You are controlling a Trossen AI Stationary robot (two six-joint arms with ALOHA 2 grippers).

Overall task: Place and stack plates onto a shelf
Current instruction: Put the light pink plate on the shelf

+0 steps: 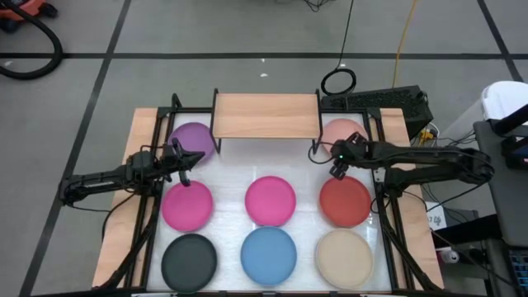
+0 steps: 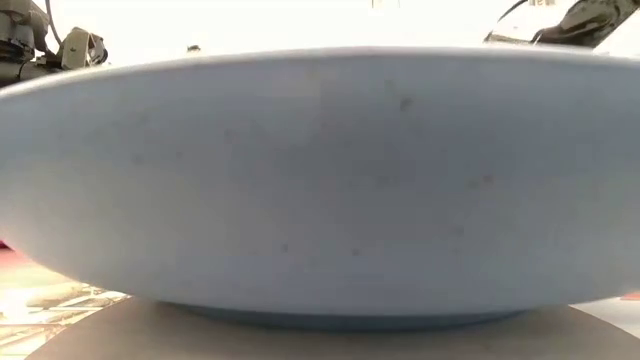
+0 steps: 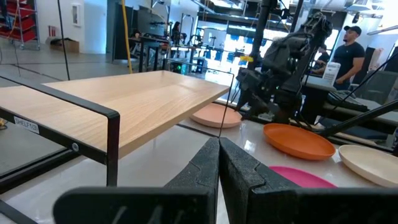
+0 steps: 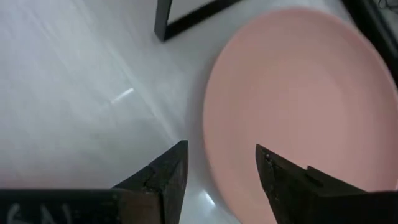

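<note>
Your right claw hangs with its fingers parted over the near edge of the light pink plate, not touching it. That plate lies flat on the white surface, just beside the shelf's right leg. Your left claw is pressed closed on nothing, above the surface between the purple plate and a magenta plate. The shelf stands bare at the back. In front, the other magenta plate, red, black, blue and beige plates all lie flat and apart.
</note>
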